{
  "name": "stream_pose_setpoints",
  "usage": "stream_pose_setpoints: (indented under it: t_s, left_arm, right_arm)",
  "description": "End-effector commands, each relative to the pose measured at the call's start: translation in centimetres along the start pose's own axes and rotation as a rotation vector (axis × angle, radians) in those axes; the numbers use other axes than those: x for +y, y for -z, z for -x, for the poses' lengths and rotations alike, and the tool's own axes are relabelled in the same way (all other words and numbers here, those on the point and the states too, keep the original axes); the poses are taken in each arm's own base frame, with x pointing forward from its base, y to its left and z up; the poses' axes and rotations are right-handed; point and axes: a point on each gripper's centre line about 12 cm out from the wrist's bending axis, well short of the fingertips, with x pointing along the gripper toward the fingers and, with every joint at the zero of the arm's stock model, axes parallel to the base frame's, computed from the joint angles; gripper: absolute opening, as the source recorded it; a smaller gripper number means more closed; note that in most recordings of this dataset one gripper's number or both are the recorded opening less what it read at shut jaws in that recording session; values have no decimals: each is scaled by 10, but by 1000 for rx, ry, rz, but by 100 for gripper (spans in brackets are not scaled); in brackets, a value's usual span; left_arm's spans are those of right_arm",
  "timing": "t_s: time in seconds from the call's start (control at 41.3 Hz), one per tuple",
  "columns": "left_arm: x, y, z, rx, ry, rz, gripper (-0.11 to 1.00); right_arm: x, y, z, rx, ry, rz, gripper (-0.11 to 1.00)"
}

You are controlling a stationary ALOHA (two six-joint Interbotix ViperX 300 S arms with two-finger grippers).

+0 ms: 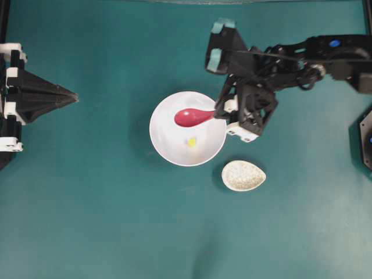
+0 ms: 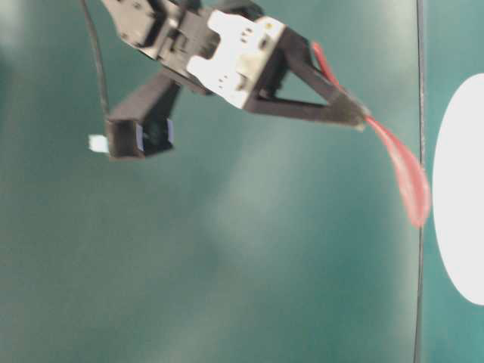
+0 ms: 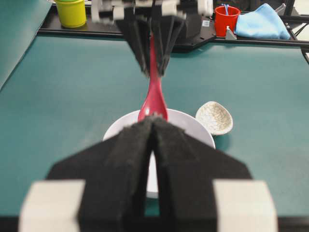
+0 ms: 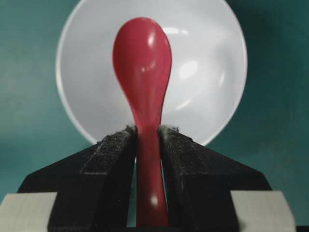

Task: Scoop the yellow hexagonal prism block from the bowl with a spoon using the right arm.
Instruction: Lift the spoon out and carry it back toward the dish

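Note:
The white bowl sits mid-table with the tiny yellow block on its floor. My right gripper is at the bowl's upper right rim, shut on the handle of the pink-red spoon. The scoop reaches over the bowl, apart from the block. The right wrist view shows the spoon clamped between the pads of the right gripper over the bowl; the block is hidden there. My left gripper is parked far left, shut and empty, with its tips pressed together.
A small speckled beige dish lies just below and right of the bowl. At the far table edge a rack holds a yellow cup, a red cup and a blue cloth.

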Motion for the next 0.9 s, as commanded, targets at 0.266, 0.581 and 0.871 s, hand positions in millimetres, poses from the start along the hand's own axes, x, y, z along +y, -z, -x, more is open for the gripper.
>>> stream_pose_setpoints:
  t_s: [0.266, 0.581, 0.871]
  left_arm:
    - [1, -12, -2, -32, -3, 3, 0]
    - [0, -13, -2, -35, -2, 3, 0]
    - [0, -13, -2, -34, -2, 5, 0]
  right_arm:
    - [6, 15, 36, 2, -20, -48, 24]
    - [28, 56, 56, 28, -70, -27, 24]
    - [36, 101, 47, 41, -94, -104, 24]
